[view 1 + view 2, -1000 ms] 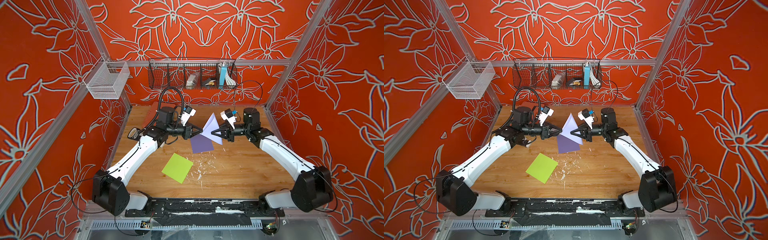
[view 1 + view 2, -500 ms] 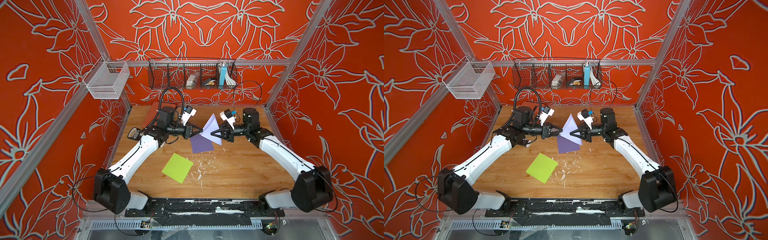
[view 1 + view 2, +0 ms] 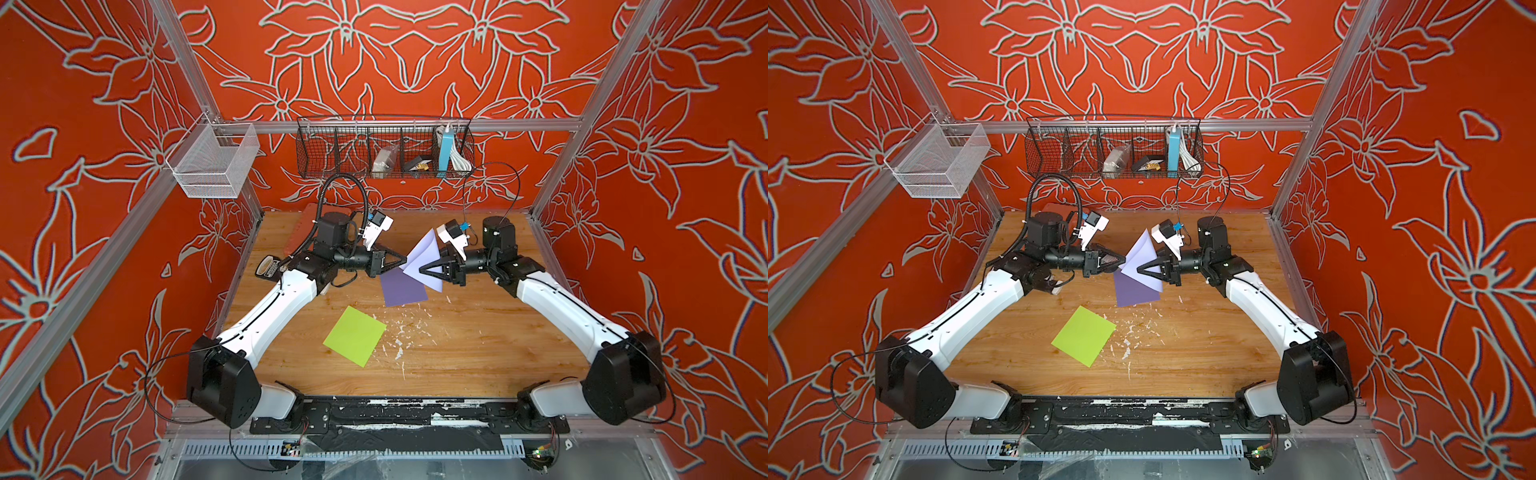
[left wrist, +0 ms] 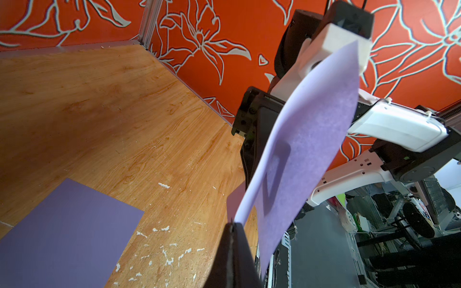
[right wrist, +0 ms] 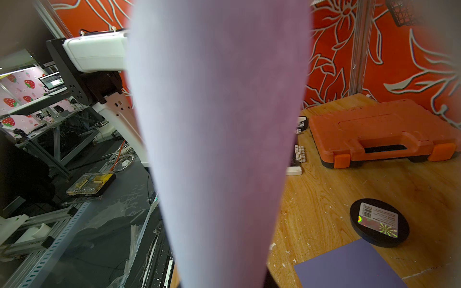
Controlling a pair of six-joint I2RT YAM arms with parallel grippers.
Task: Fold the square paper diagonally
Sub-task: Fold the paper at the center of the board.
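1. Looking down in both top views, I see the lilac paper [image 3: 424,257] [image 3: 1142,259] lifted clear of the table [image 3: 478,340]. It stands on edge in the air between the two arms, toward the back of the workspace.
2. The left gripper [image 3: 402,262] meets the paper's corner on its own side. In the left wrist view its fingers [image 4: 243,258] are pressed flat together, with the paper's lower edge pinched between them.
3. From that pinch the paper [image 4: 311,139] rises curved rather than flat.
4. The right gripper [image 3: 421,271] comes in from the opposite side with its tips against the paper's face.
5. I cannot tell whether the right claw is spread or pressed together. The right wrist view is filled by the paper [image 5: 219,124] and the fingers are hidden behind it.
6. A darker purple sheet [image 3: 401,291] lies flat on the table just below the raised paper.
7. A green sheet [image 3: 354,336] lies flat nearer the front, apart from the purple one.
8. In the right wrist view I also see an orange case [image 5: 374,132] and a black disc [image 5: 379,222] resting on the table beyond the purple sheet [image 5: 349,266]
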